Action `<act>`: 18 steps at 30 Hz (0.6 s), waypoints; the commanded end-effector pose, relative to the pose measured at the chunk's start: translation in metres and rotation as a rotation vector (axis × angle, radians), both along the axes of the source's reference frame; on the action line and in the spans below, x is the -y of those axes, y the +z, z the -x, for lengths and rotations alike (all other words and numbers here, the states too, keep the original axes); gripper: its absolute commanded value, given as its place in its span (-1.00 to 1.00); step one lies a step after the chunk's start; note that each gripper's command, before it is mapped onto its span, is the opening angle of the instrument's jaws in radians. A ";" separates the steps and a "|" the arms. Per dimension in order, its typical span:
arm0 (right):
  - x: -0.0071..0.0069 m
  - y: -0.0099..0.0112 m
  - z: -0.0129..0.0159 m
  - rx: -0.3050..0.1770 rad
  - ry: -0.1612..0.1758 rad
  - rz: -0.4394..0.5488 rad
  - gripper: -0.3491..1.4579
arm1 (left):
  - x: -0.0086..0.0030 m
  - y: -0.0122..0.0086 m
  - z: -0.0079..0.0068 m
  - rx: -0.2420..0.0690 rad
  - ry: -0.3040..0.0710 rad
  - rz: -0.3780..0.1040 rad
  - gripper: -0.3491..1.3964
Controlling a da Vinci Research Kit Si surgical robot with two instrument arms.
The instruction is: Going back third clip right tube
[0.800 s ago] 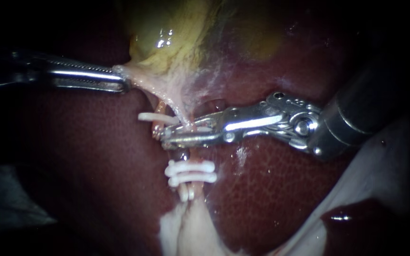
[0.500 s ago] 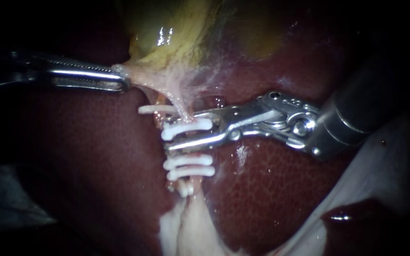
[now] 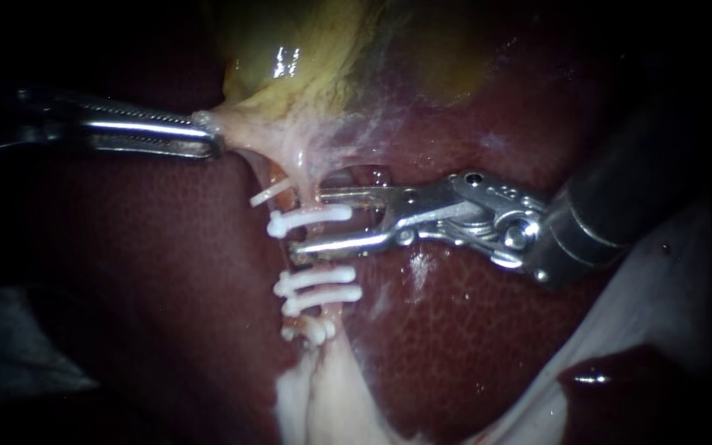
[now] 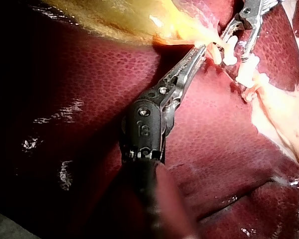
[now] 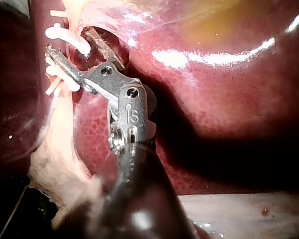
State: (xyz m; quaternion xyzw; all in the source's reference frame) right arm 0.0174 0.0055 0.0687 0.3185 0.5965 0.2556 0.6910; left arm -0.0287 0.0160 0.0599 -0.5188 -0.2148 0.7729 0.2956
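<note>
Right tube crosses the liver mid-surface, below the gallbladder. Left instrument clamps the gallbladder's neck, holding it taut. Right instrument stands wide open, gripping nothing; the third clip sits on the tube between its jaws. Withdrawal should run straight along the shaft, jaws kept apart until clear of the clip, lest a jaw snag it.

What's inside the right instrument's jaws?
A white clip on the tube lies between the open jaws of the right instrument, which do not grip it. The lower jaw hides the stretch of tube behind it.
</note>
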 end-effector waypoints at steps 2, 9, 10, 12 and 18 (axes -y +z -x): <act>0.0000 0.0000 0.0005 0.002 -0.002 -0.041 -0.06 | 0.0000 0.0000 0.0000 0.001 0.001 -0.001 -1.00; 0.0006 -0.0008 0.0028 0.004 -0.003 -0.012 -0.06 | 0.0001 0.0000 -0.0003 0.001 0.002 -0.001 -1.00; 0.0008 -0.0013 0.0035 0.006 -0.002 0.047 -0.06 | 0.0001 0.0000 -0.0004 0.002 0.003 -0.001 -1.00; 0.0011 -0.0024 0.0046 0.023 -0.010 0.143 -0.06 | 0.0001 0.0000 -0.0005 0.002 0.003 -0.001 -1.00; 0.0011 -0.0066 0.0084 0.140 -0.106 0.373 -0.06 | -0.0001 0.0003 -0.0007 0.003 0.005 -0.001 -1.00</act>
